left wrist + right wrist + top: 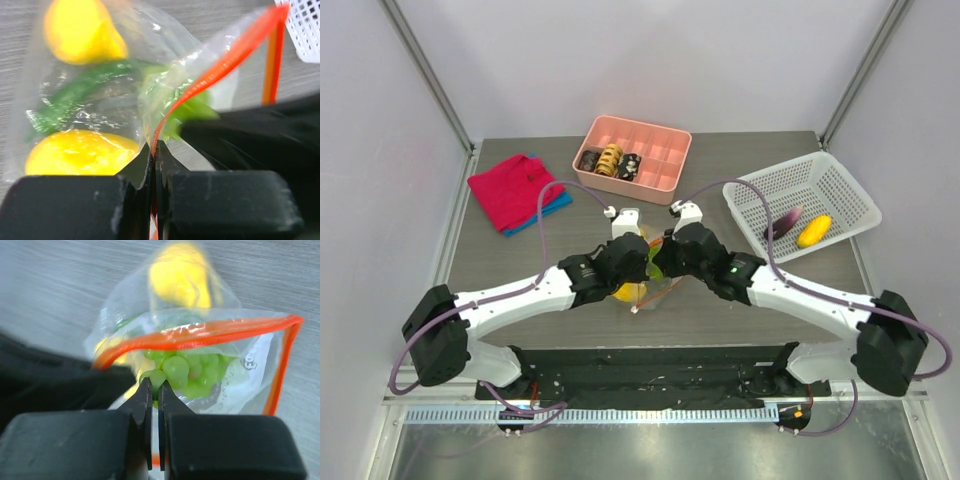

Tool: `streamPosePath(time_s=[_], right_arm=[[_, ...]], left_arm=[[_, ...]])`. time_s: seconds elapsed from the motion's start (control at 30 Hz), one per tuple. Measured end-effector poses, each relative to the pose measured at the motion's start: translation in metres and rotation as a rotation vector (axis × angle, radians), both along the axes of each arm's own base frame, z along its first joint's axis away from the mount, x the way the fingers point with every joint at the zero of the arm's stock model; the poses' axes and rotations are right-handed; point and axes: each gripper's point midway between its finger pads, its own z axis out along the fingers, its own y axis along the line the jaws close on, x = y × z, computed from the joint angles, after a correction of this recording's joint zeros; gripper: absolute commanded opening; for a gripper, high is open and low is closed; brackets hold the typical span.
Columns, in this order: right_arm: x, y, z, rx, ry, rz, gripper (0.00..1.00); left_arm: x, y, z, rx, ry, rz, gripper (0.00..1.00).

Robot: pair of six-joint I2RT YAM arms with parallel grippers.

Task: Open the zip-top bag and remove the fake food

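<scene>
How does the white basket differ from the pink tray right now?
The white basket is perforated mesh with one open well; the pink tray has solid walls and a grid of compartments. The basket holds a purple eggplant and a yellow piece; the tray holds brown and tan pieces in its left compartments. Both are rectangular and open-topped.

The zip-top bag [647, 283], clear crinkly plastic with an orange-red zipper strip [200, 337], sits at mid-table with its mouth parted. Inside lie green grapes [192, 367], a green long vegetable [85, 87] and two yellow pieces [82, 30]. A purple eggplant [785, 222] and one yellow piece [814, 231] lie in the white basket [840, 170], far right.
</scene>
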Motion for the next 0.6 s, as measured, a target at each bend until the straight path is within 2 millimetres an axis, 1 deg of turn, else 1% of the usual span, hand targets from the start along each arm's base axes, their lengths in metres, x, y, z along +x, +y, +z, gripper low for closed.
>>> streamPosePath(time_s=[0.03,0.13,0.27,0.33,0.43,0.53,0.6], right_arm=[[-0.006,-0.002,0.009,0.008,0.007,0.013,0.01],[-0.021,-0.010,0.025,0.019,0.026,0.041,0.01],[-0.038,-0.022,0.045,0.038,0.035,0.070,0.01],[-0.045,-0.025,0.061,0.057,0.031,0.086,0.01],[-0.050,-0.024,0.094,0.111,-0.002,0.107,0.01],[-0.053,-0.027,0.122,0.153,-0.042,0.111,0.01],[-0.051,-0.033,0.137,0.161,-0.072,0.094,0.01]], left_arm=[[0.001,0.001,0.002,-0.001,-0.006,0.005,0.00],[0.002,0.004,0.006,0.000,-0.021,0.016,0.00],[0.005,0.008,0.007,0.010,-0.025,0.026,0.00],[0.007,0.010,0.008,0.017,-0.024,0.034,0.00],[0.010,0.012,0.010,0.019,-0.024,0.046,0.00],[0.014,0.014,0.009,0.026,-0.022,0.059,0.00],[0.015,0.015,0.008,0.029,-0.021,0.063,0.00]])
